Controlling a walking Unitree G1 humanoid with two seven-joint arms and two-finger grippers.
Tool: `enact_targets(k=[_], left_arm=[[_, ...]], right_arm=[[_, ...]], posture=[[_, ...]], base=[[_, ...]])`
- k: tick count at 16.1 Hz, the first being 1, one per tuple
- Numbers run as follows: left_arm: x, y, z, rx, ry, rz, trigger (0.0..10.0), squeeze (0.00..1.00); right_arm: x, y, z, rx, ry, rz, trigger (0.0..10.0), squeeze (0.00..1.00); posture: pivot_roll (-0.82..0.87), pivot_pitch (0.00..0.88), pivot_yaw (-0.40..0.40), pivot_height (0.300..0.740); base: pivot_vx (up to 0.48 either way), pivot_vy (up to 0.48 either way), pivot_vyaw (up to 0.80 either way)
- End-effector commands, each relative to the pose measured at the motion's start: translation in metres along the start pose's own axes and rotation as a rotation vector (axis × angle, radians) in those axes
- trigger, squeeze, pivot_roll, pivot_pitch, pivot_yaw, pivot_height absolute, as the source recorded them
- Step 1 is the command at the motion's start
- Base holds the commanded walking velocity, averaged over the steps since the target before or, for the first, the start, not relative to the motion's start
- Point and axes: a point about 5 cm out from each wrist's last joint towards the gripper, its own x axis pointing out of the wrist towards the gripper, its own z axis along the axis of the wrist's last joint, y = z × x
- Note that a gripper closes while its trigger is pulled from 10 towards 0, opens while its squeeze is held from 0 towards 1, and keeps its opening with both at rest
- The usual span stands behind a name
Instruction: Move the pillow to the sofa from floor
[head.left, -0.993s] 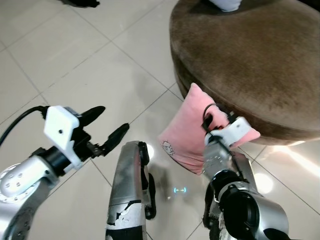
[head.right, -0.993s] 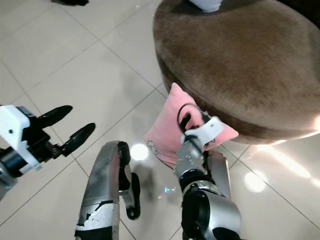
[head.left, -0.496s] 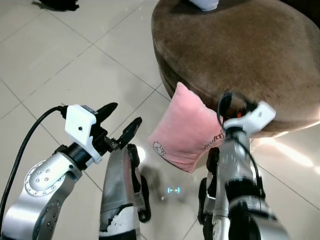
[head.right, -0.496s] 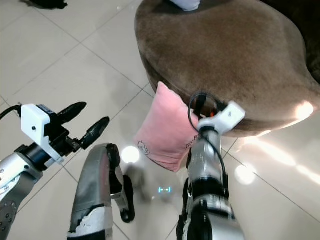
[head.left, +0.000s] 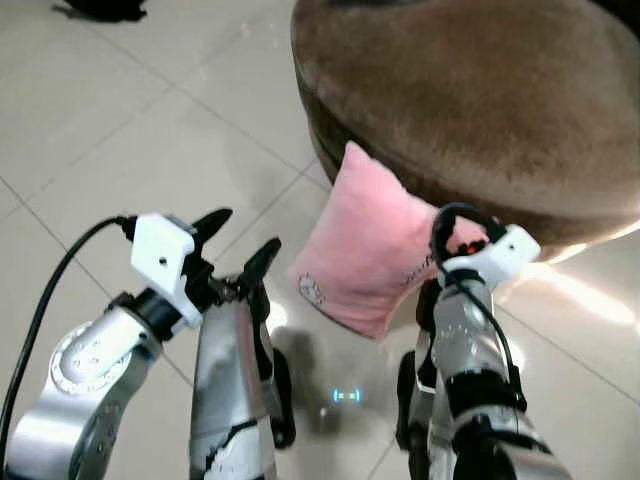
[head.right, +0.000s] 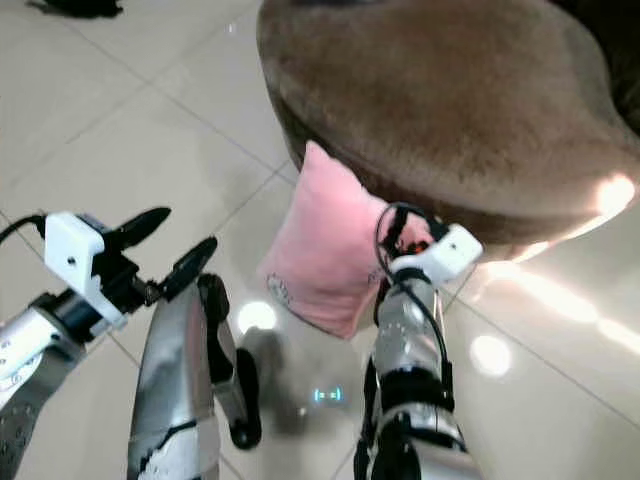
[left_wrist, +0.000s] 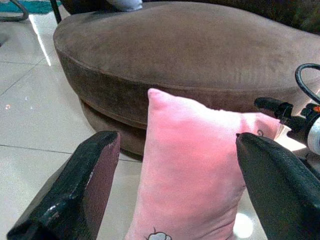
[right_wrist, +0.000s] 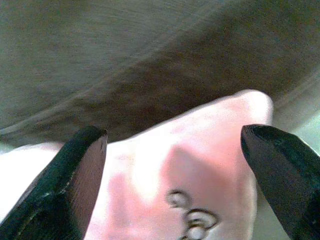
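We see the pink pillow (head.left: 375, 245) propped on the floor (head.left: 150, 130) against the brown sofa (head.left: 480, 90). Both our grippers, left (head.left: 240, 250) and right (right_wrist: 170, 165), gape wide, empty. It looks soft and light; we'd pinch its upper corners.

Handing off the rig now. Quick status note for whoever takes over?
Left tool: open, off the pillow's left side, not touching.
Right tool: open, fingers either side of the pillow's right corner, not closed on it.
Pillow: pink, upright on the tile floor, leaning on the brown sofa base.
Done: both arms lined up on the pillow.
Left: close on it, lift, set it on the sofa seat.
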Motion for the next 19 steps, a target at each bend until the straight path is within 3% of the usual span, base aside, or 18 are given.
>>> enact_targets(k=[1,4,5,6,7,8,9,10,12,14,16,18,19], left_arm=[[-0.003,0.004,-0.001,0.012,0.012,0.005,10.0,0.00],[-0.005,0.007,0.002,0.023,0.014,-0.001,10.0,0.00],[-0.006,0.005,0.003,0.014,0.025,-0.026,10.0,0.00],[-0.008,0.002,0.002,0.004,0.042,-0.061,10.0,0.00],[-0.010,0.000,0.002,0.002,0.047,-0.077,10.0,0.00],[-0.010,-0.001,0.003,-0.003,0.047,-0.083,10.0,0.00],[-0.011,-0.001,0.003,-0.005,0.046,-0.082,10.0,0.00],[-0.011,0.000,0.004,-0.012,0.044,-0.080,10.0,0.00],[-0.011,0.002,0.004,-0.025,0.045,-0.080,10.0,0.00],[-0.009,0.001,0.003,-0.042,0.043,-0.081,10.0,0.00],[-0.009,-0.001,0.003,-0.046,0.043,-0.089,10.0,0.00],[-0.008,0.000,0.003,-0.043,0.044,-0.092,10.0,0.00],[-0.008,0.001,0.003,-0.041,0.045,-0.092,10.0,0.00]], right_arm=[[0.000,-0.008,-0.002,0.033,0.003,-0.043,10.0,1.00],[0.011,-0.017,0.000,0.000,0.029,-0.150,10.0,1.00],[0.013,-0.018,-0.003,-0.033,0.070,-0.165,10.0,1.00],[0.014,-0.024,-0.007,-0.129,0.118,-0.219,10.0,1.00],[0.014,-0.028,-0.008,-0.145,0.131,-0.242,10.0,1.00],[0.015,-0.032,-0.008,-0.107,0.142,-0.260,10.0,1.00],[0.015,-0.033,-0.008,-0.063,0.146,-0.260,10.0,0.90],[0.017,-0.032,-0.007,0.036,0.149,-0.239,10.0,0.00],[0.020,-0.023,-0.009,0.244,0.184,-0.132,10.0,0.00],[0.019,-0.013,-0.018,0.318,0.270,-0.026,10.0,0.00],[0.017,-0.009,-0.023,0.347,0.300,0.016,10.0,0.00],[0.014,-0.003,-0.027,0.317,0.320,0.076,10.0,0.00],[0.014,-0.002,-0.028,0.301,0.325,0.089,8.9,0.00]], posture=[[0.22,0.304,0.097,0.416],[0.25,0.305,0.104,0.416],[0.26,0.308,0.107,0.416],[0.27,0.308,0.109,0.416],[0.27,0.309,0.110,0.416],[0.28,0.309,0.110,0.416],[0.28,0.310,0.113,0.416],[0.28,0.313,0.113,0.416],[0.27,0.313,0.114,0.416],[0.27,0.312,0.116,0.416],[0.27,0.311,0.117,0.416],[0.27,0.311,0.118,0.416],[0.27,0.310,0.119,0.416]], base=[[0.000,0.000,0.00],[0.000,0.000,0.00],[0.000,0.000,0.00],[0.000,0.000,0.00],[0.000,0.000,0.00],[0.000,0.000,0.00],[0.000,0.000,0.00],[0.000,0.000,0.00],[0.000,0.000,0.00],[0.000,0.000,0.00],[0.000,0.000,0.00],[0.000,0.000,0.00],[0.000,0.000,0.00]])
